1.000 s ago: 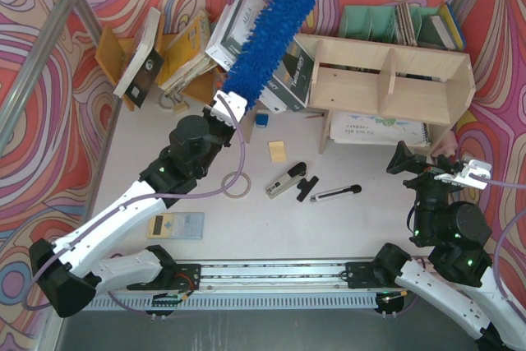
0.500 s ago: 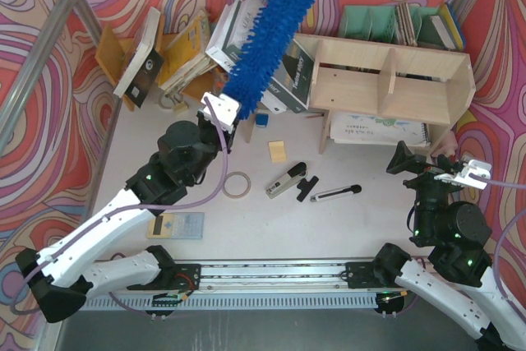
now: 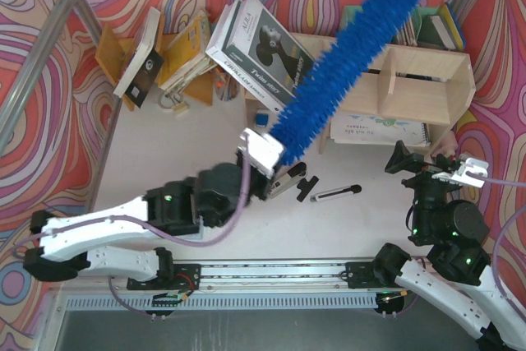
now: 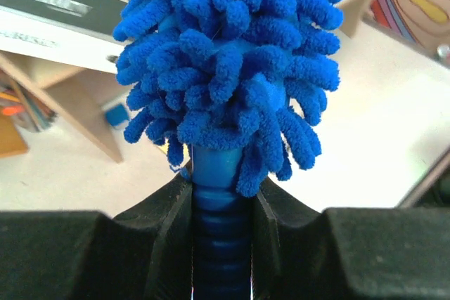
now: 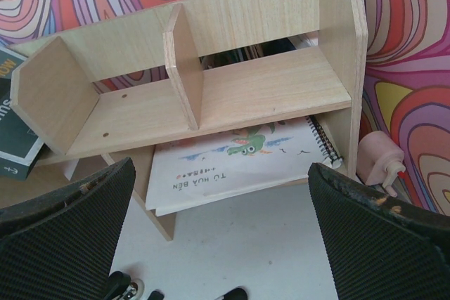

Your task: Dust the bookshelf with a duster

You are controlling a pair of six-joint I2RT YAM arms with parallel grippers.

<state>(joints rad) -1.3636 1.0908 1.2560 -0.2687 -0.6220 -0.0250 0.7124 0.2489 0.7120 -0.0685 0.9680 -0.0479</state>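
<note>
The pale plywood bookshelf (image 3: pixel 415 88) stands at the back right; it also fills the right wrist view (image 5: pixel 232 82). My left gripper (image 3: pixel 265 152) is shut on the blue handle of the fluffy blue duster (image 3: pixel 353 59), whose head slants up and right across the shelf's left compartment. In the left wrist view the black fingers (image 4: pixel 165 223) clamp the ribbed handle under the duster head (image 4: pixel 225 54). My right gripper (image 3: pixel 419 162) is open and empty, in front of the shelf's right end, pointing at it.
A spiral notebook (image 5: pixel 246 159) lies under the shelf. An orange rack of tilted books (image 3: pixel 164 51) stands at back left, a large book (image 3: pixel 259 51) leaning by it. A stapler (image 3: pixel 288 180), a box cutter and a pink bottle (image 5: pixel 380 161) lie on the table.
My left arm has swung right and toward the near edge. The duster head moved from the leaning books over to the bookshelf's left compartment. The right arm has not moved.
</note>
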